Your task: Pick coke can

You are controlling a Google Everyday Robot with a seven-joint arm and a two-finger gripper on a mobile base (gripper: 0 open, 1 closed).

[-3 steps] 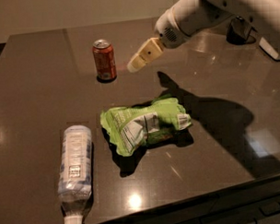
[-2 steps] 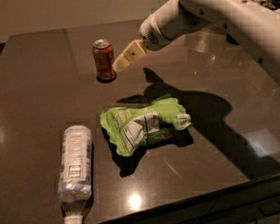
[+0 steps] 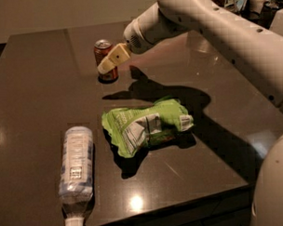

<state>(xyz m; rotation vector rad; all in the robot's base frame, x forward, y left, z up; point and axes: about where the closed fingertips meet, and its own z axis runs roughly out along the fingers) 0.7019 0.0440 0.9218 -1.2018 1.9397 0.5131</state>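
The coke can, orange-red with a silver top, stands upright at the back of the dark table. My gripper reaches in from the right on the white arm and sits right at the can's right side, overlapping its middle and lower part in this view. I cannot tell whether it touches the can.
A crumpled green snack bag lies in the middle of the table. A clear plastic water bottle lies on its side at the front left, cap toward the front edge. The robot's body fills the lower right corner.
The arm has swung left and closer. The gripper went from right of the can with a gap to overlapping the can's right side. Can, bag and bottle have not moved.
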